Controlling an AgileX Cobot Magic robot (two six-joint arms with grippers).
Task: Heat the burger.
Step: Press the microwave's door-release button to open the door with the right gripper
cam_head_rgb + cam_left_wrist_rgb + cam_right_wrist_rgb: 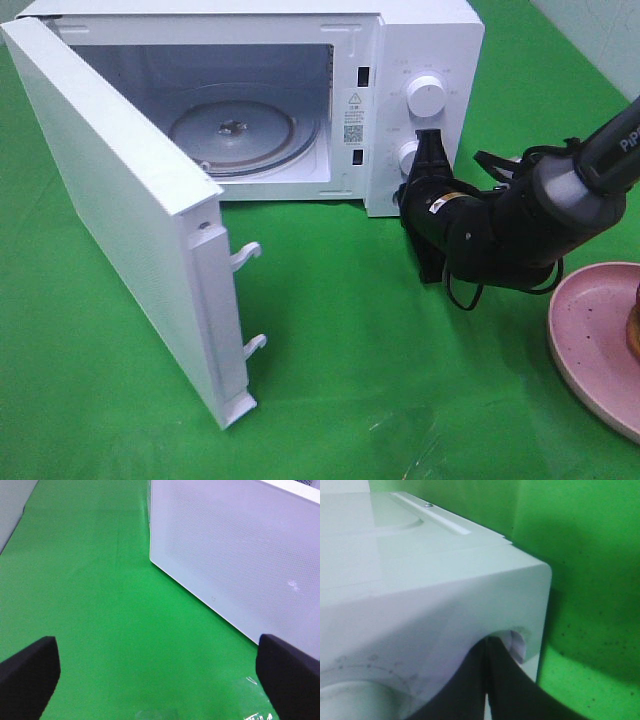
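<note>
1. Fingers (510, 695) of the right gripper (431, 150) are pressed shut on nothing, with their tips at the lower knob (408, 157) of the microwave (420, 40). The left gripper (157, 650) has its fingers (30, 675) spread wide and empty above the green tabletop (100, 605), near the door (120, 200).
2. Done: the door stands open, and the glass turntable (245, 130) inside is bare.
3. The burger (634, 320), only a sliver at the right edge, sits on the pink plate (590, 340), well right of the microwave.
4. Left, by the look of it: loading the burger, closing the door and setting the knob.
</note>
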